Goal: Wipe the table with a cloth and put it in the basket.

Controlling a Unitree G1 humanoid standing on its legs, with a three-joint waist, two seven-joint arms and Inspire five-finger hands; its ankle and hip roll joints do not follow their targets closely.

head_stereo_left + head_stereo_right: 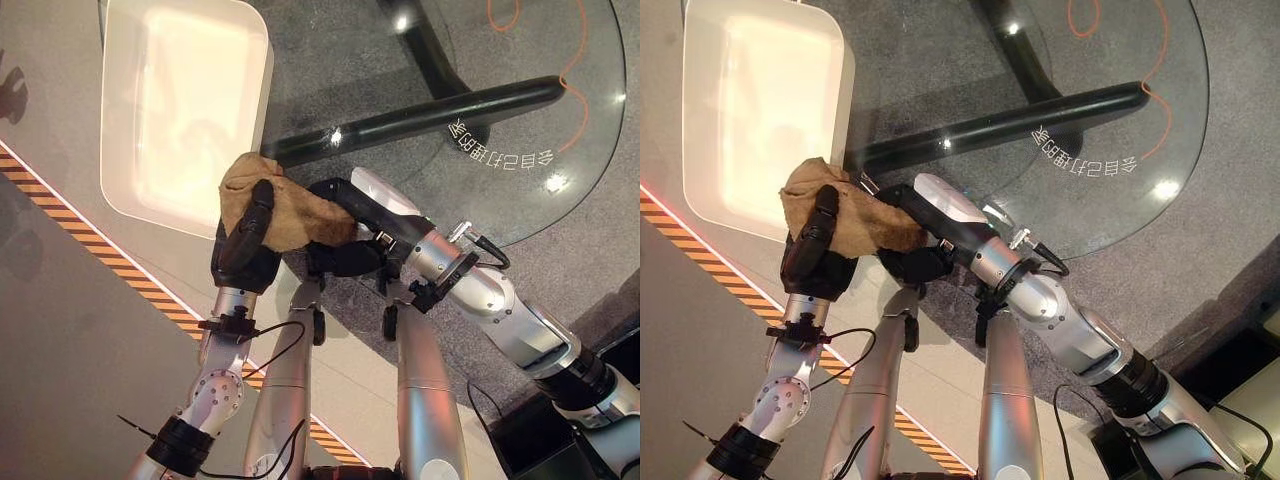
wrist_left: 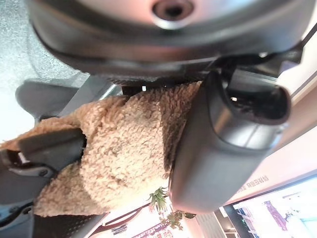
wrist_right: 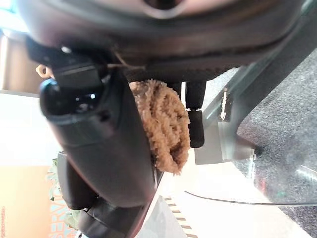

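Cloth: the tan fleecy cloth hangs bunched between both hands at the near edge of the round glass counter, just beside the white basket
Left hand: the left hand has its fingers curled over the cloth from below, clamped on it
Right hand: the right hand grips the cloth's other end, thumb and fingers closed round it
Left wrist view: cloth pressed between the dark thumb and palm
Right wrist view: a folded wad of cloth pinched by the fingers, with the counter's glass rim past it
Edges: the basket stands off the counter's left edge, its inside open
Surface: clear glass over a black crossbar and speckled grey floor; an orange-and-black striped line crosses the floor on the left
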